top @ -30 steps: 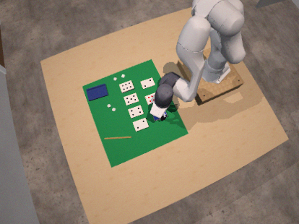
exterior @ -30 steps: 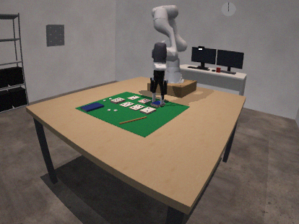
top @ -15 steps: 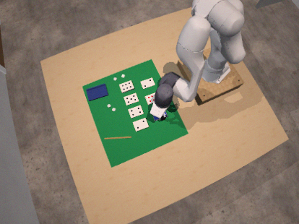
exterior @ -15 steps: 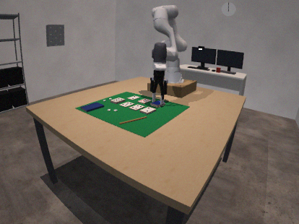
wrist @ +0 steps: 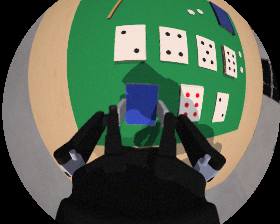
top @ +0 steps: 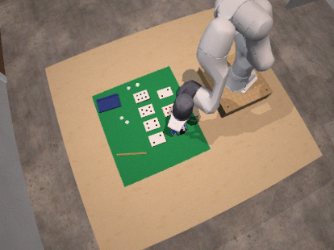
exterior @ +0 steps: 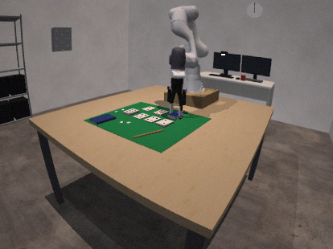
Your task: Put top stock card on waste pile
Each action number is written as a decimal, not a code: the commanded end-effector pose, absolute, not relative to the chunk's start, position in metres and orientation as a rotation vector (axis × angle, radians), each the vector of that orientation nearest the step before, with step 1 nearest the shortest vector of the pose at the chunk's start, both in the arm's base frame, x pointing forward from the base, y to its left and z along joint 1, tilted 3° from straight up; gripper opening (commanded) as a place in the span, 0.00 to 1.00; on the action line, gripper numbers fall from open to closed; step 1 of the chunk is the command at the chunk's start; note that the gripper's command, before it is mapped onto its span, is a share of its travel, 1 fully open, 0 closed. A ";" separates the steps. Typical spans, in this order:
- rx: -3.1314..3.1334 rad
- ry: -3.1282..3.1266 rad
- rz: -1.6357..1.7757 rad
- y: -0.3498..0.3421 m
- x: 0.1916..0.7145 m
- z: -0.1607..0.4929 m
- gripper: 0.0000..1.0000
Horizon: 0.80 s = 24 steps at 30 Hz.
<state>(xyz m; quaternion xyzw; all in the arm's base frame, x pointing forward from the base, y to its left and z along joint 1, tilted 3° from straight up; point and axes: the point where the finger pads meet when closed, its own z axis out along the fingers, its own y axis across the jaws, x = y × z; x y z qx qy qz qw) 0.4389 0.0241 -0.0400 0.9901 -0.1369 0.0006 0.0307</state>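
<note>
The face-down stock [wrist: 141, 103] is a blue-backed pile on the green mat [top: 149, 123], in the row nearest the arm's base. My gripper [wrist: 141, 105] is straight above it, low on the mat, with one finger on each long edge of the top blue card; it is shut on that card. The card lies level on the pile. In the top and exterior views the stock [top: 176, 130] is mostly hidden under my wrist and shows as a blue patch [exterior: 174, 114]. The waste pile [wrist: 190, 102] [top: 167, 110], with a red-pip card face up, lies right beside the stock.
Another face-up card [top: 164, 93] lies past the waste. A row of several black-pip cards [top: 149, 117] lies one row farther out. A dark blue box [top: 108, 102], small white dice [top: 124, 120] and a thin wooden stick [top: 131, 153] are on the mat.
</note>
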 end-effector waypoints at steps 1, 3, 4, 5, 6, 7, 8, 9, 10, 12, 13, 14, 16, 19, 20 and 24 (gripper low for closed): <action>3.052 -0.423 0.006 0.025 0.440 -0.039 0.43; 3.052 -0.423 0.006 0.025 0.440 -0.036 0.43; 3.052 -0.423 0.006 0.025 0.440 -0.036 0.43; 3.052 -0.423 0.006 0.025 0.440 -0.036 0.43; 3.052 -0.423 0.006 0.025 0.440 -0.034 0.43; 3.052 -0.423 0.006 0.025 0.440 -0.032 0.43; 3.052 -0.423 0.006 0.025 0.440 -0.029 0.43; 3.052 -0.423 0.006 0.025 0.440 -0.027 0.43; 3.052 -0.423 0.006 0.026 0.440 -0.024 0.43; 3.052 -0.423 0.006 0.026 0.440 -0.017 0.43; 3.052 -0.423 0.006 0.026 0.440 -0.014 0.43; 3.052 -0.423 0.006 0.026 0.440 -0.012 0.43; 3.052 -0.423 0.006 0.027 0.441 -0.007 0.43; 3.052 -0.423 0.006 0.027 0.441 -0.002 0.43; 3.052 -0.423 0.006 0.027 0.441 -0.001 0.43; 3.052 -0.423 0.006 0.027 0.441 0.000 0.43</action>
